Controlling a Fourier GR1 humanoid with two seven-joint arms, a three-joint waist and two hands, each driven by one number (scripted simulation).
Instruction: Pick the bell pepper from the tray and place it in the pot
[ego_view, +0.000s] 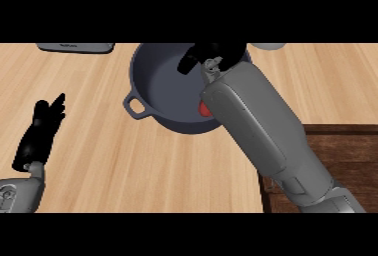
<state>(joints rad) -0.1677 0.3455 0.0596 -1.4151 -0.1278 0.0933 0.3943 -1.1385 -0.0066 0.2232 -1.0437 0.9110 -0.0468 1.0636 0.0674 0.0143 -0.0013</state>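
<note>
While the right forearm (258, 130) crosses the pot, the scene reads so:

Right hand (210, 55): black, over the pot's far rim at the counter's top edge; whether its fingers are apart or together cannot be told.

Bell pepper (204, 108): a small red patch shows inside the pot, against the right forearm's edge, mostly hidden by it.

Pot (159, 85): dark blue-grey, round, one loop handle (135, 107) pointing toward the view's left; its right side is covered by the arm.

Tray (339, 155): dark brown wood, at the lower right corner, its left edge under the forearm.

Left hand (40, 132): resting at the view's left edge, fingers straight and apart, touching nothing.

Open room: bare wooden counter (148, 170) between left hand and pot, and below the pot.

Grey object (76, 47): flat, cut off at the top left edge; its dark marking cannot be read.
</note>
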